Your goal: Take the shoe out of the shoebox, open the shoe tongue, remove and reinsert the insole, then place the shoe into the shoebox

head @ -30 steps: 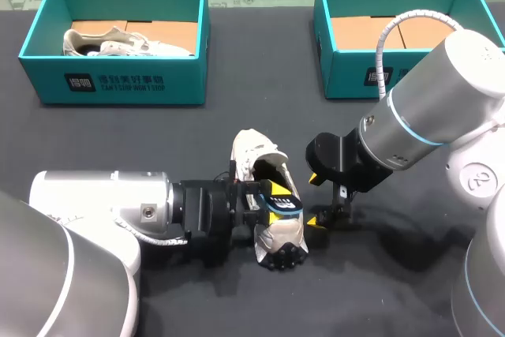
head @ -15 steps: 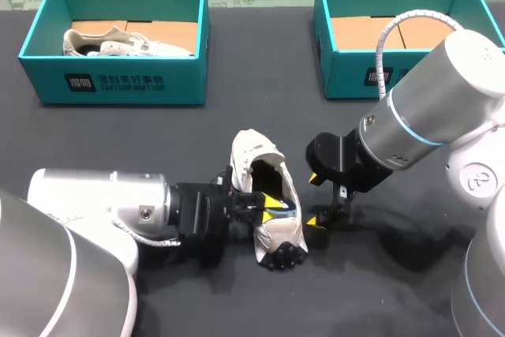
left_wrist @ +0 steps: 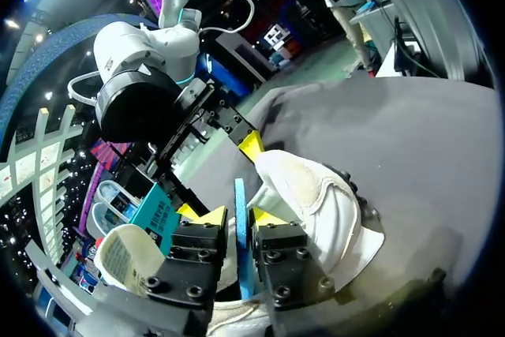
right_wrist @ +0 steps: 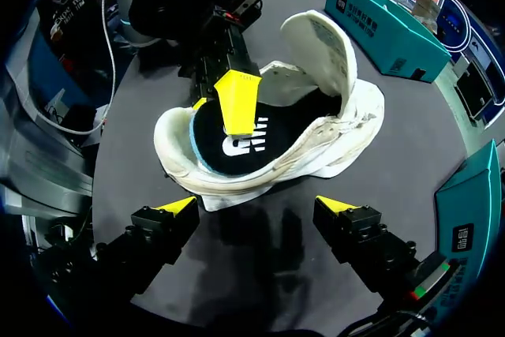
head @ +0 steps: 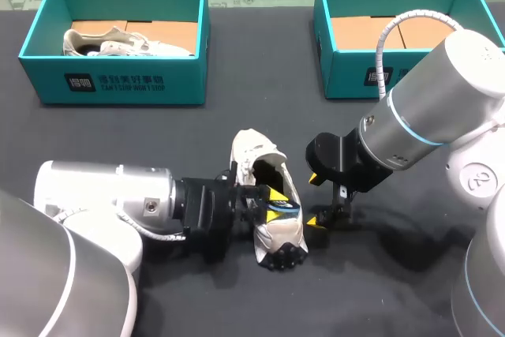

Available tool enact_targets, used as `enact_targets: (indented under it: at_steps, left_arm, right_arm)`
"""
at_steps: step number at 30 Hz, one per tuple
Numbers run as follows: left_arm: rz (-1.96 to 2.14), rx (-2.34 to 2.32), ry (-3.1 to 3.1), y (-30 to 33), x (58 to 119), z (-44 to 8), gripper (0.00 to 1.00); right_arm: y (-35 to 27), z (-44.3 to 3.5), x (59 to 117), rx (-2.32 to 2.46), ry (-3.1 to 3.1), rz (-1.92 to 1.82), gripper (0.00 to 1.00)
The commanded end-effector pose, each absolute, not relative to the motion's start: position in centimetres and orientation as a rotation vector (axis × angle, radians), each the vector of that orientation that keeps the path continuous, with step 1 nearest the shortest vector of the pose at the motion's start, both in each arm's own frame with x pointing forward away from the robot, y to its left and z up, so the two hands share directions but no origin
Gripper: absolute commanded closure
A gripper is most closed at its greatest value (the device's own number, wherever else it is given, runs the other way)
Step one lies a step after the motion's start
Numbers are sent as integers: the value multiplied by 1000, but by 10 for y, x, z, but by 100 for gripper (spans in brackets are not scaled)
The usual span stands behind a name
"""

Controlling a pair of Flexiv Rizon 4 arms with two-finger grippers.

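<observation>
Left claw [head: 272, 201] at the shoe [head: 278, 236]'s insole [head: 289, 207], right claw [head: 318, 198] just beside

Head camera high behind, downward; both wrist cameras close on the same shoe [right_wrist: 316, 155], opposite sides.

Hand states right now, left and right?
Left hand: closed on the insole in the shoe.
Right hand: open, holding nothing.

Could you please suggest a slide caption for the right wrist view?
Open right gripper faces the white shoe while the left gripper pinches its insole.
</observation>
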State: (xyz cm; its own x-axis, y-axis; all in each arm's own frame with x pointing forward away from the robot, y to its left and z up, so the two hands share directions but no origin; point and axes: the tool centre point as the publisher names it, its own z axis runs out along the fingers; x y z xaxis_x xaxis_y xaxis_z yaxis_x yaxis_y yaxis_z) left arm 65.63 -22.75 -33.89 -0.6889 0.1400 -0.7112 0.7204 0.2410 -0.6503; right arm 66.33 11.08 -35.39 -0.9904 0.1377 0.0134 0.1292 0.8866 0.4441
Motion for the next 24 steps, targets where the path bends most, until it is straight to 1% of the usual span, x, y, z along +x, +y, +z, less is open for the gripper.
enact_targets:
  at_steps: [1, 5, 7, 9, 10, 11, 24]
  left_arm:
    - [-1486, 780, 1987, -219, 652, -329, 59]
    - [-1514, 774, 1975, -217, 649, -322, 60]
    - [-1524, 780, 1970, -217, 648, -320, 64]
    - [-1529, 789, 1970, -218, 646, -320, 76]
    - [-1534, 799, 1971, -218, 645, -320, 96]
    - [-1534, 803, 1973, -219, 645, -321, 100]
    - [-1469, 778, 2088, -219, 661, -352, 100]
  right_arm:
    - [110, -355, 662, 215, 3031, 712, 0]
    - [110, -355, 662, 215, 3031, 712, 0]
    - [110, -355, 662, 215, 3031, 712, 0]
    - [110, -355, 662, 215, 3031, 712, 0]
    - [110, -355, 662, 215, 3031, 712, 0]
    - [110, -355, 662, 215, 3031, 712, 0]
    - [110, -355, 662, 215, 3031, 712, 0]
